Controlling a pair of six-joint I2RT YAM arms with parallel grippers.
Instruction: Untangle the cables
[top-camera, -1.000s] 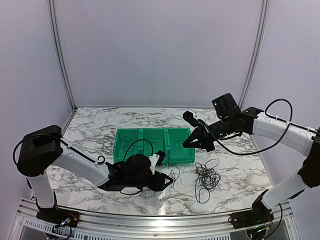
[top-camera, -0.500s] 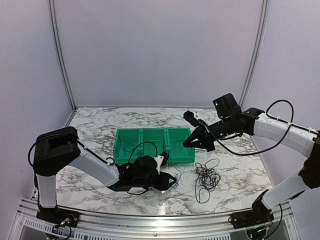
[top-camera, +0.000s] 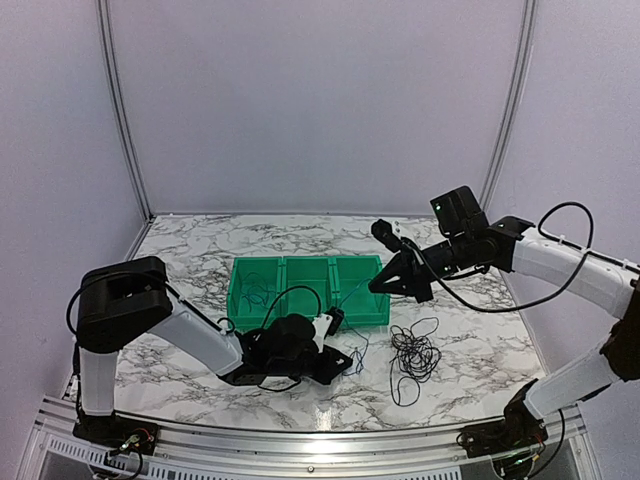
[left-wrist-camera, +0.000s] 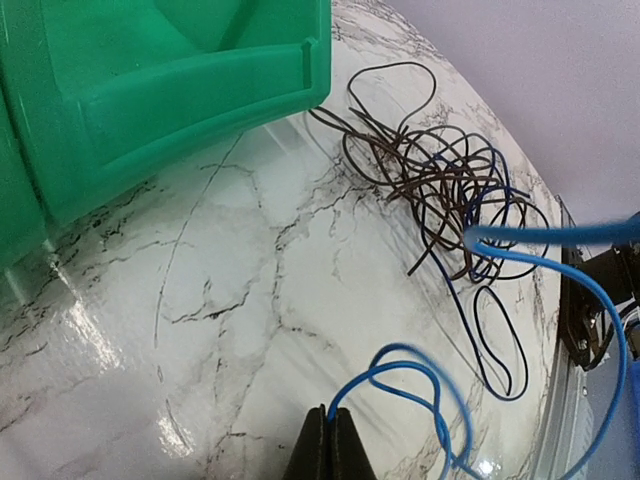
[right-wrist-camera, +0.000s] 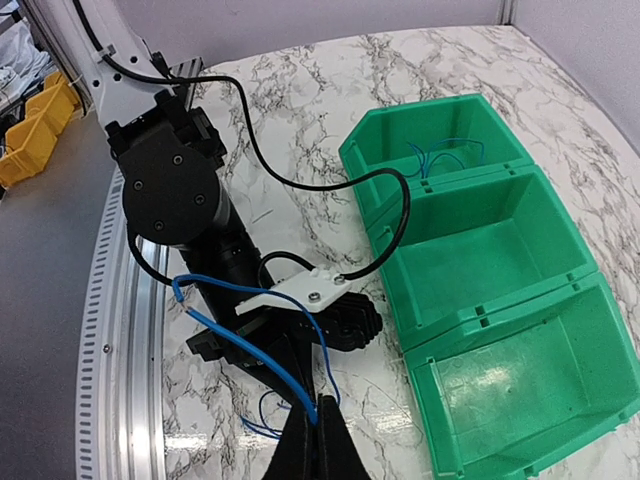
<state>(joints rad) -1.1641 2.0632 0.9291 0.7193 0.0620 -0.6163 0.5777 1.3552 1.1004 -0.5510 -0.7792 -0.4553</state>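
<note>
**Left pincer** (left-wrist-camera: 330, 440): low on the surface (left-wrist-camera: 250, 300), in front of the green bins (top-camera: 350, 312). Half open a second ago, now closed. Blue cable (left-wrist-camera: 405, 362) looping out from right at its tips, apparently pinched there.

**Right pincer** (right-wrist-camera: 315, 415): raised over the right end of the bins, closed as before on the same blue cable.

**Meaning for the task:** blue cable likely held at two places. Already separate from the black tangle.

**Black cables** (top-camera: 414, 353): loose tangle lying on the surface right of the left pincer, in the same spot as a second ago. Blue strands threaded through its near side.

**Hidden or unclear:**
- Left pincer's contact point cut off by the bottom edge of the wrist view.
- Blue cable blurred at that view's right edge and nearly too thin to follow from above.
- Crossings inside the tangle not readable.
- A few thin strands in one end compartment of the bins, ends not traceable.
</note>
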